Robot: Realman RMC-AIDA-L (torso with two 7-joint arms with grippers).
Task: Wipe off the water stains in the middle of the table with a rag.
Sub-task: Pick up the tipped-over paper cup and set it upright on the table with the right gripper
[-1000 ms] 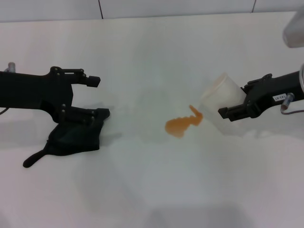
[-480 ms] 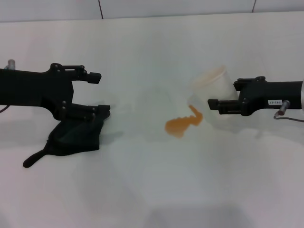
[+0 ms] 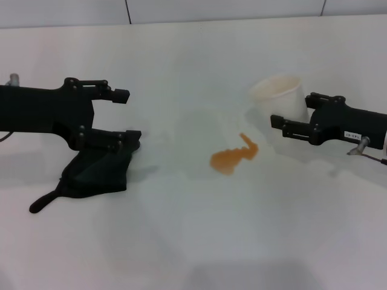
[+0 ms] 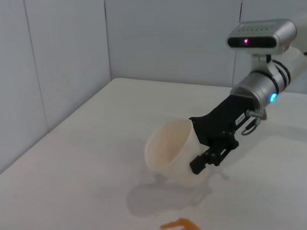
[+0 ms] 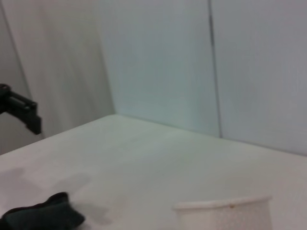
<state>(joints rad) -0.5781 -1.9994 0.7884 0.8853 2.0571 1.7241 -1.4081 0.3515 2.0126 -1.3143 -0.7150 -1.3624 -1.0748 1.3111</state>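
Observation:
In the head view the water stains (image 3: 232,158) form an orange blotch with a thin arm on the middle of the white table (image 3: 193,241); they also peek in at the edge of the left wrist view (image 4: 180,224). At the left lies the dark rag (image 3: 92,176), its narrow tail pointing toward the front. My left gripper (image 3: 129,115) is open just above the rag's far edge, the lower finger over the cloth. To the right of the stains, my right gripper (image 3: 293,109) is shut on a tilted white paper cup (image 3: 277,95).
The paper cup (image 4: 169,151) fills the middle of the left wrist view, held by the right arm. In the right wrist view its rim (image 5: 225,207) and the rag (image 5: 43,216) show. A grey tiled wall (image 3: 181,9) runs behind the table.
The right gripper has turned the cup from tipped over the stains to partway upright and drawn it back to the right. The left gripper has hardly moved.

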